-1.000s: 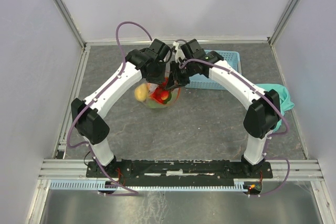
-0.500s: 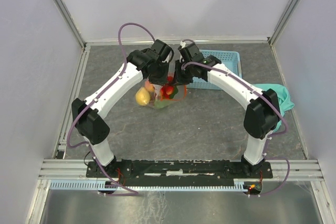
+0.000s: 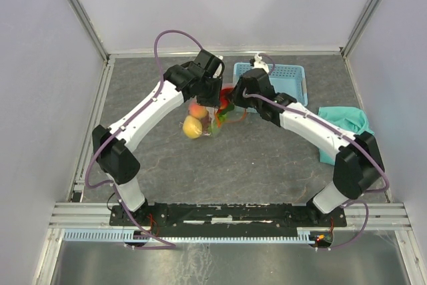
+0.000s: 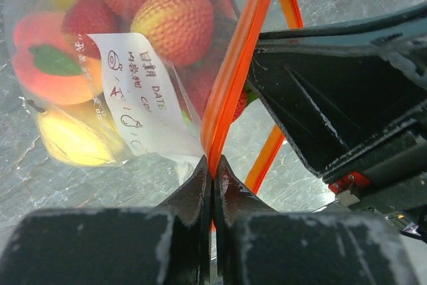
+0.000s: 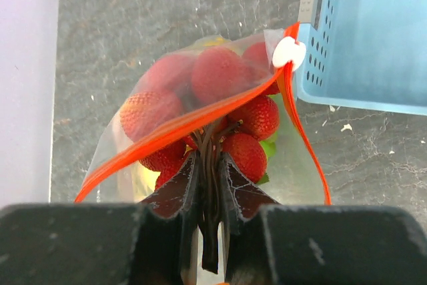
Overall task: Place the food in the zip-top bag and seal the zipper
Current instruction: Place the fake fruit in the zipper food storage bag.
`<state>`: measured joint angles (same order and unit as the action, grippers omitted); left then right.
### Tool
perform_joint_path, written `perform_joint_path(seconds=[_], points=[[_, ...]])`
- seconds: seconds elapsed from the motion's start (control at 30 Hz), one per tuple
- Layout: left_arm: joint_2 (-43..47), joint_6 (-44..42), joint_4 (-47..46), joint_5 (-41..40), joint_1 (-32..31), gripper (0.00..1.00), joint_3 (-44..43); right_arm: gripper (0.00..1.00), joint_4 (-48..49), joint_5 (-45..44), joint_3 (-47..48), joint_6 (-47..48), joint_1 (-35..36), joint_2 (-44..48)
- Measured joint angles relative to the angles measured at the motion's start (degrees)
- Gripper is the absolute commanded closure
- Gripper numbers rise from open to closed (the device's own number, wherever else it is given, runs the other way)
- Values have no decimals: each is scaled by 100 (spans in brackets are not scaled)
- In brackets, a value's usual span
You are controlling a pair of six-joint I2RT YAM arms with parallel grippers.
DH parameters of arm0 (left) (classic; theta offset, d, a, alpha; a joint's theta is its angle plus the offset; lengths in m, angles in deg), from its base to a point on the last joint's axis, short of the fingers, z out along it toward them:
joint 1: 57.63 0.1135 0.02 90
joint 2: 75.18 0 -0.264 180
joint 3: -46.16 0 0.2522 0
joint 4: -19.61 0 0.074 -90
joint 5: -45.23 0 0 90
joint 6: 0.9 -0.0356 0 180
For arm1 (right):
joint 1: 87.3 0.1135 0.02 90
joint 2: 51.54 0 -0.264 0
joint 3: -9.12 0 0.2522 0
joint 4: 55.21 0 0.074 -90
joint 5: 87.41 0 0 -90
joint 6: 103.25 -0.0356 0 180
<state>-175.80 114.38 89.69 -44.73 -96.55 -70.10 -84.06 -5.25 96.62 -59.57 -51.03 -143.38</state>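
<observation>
- From above, the left gripper point(image 3: 212, 96) and the right gripper point(image 3: 233, 100) meet toward 12 o'clock of the table's point(image 3: 267, 158) centre, with the zip-top bag point(image 3: 208, 119) held between them.
- The food point(image 3: 193, 127) bulges in the bag at 7 o'clock of the left gripper, a little blurred: a yellow lemon with a peach just above it.
- A light-blue basket point(image 3: 288, 77) sits at 1 o'clock of the grippers, and a teal cloth point(image 3: 347, 123) lies out at 3 o'clock.
- On the left wrist, the jaws are pressed tight on the zipper point(image 4: 235, 65), whose orange strip runs up toward 1 o'clock.
- A white label point(image 4: 143, 108) and red and yellow pieces show at 10 o'clock, and the right gripper's dark body fills 3 o'clock.
- On the right wrist, the jaws are pinched on a bunch of dark brown stems at the bag's mouth.
- The white slider point(image 5: 289, 53) sits at the strip's end at 1 o'clock, just beside the basket's corner, and red pieces crowd the bag behind.
</observation>
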Motion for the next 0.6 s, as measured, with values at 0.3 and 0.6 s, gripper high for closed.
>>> perform_joint_path(seconds=[0.3, 0.6], points=[[-11, 293, -516, 223, -4, 97, 83, 91, 1488, -258, -815, -114, 155, 229], [2, 409, -721, 149, 63, 97, 629, 57, 1912, -52, -1025, 138, 332, -46]])
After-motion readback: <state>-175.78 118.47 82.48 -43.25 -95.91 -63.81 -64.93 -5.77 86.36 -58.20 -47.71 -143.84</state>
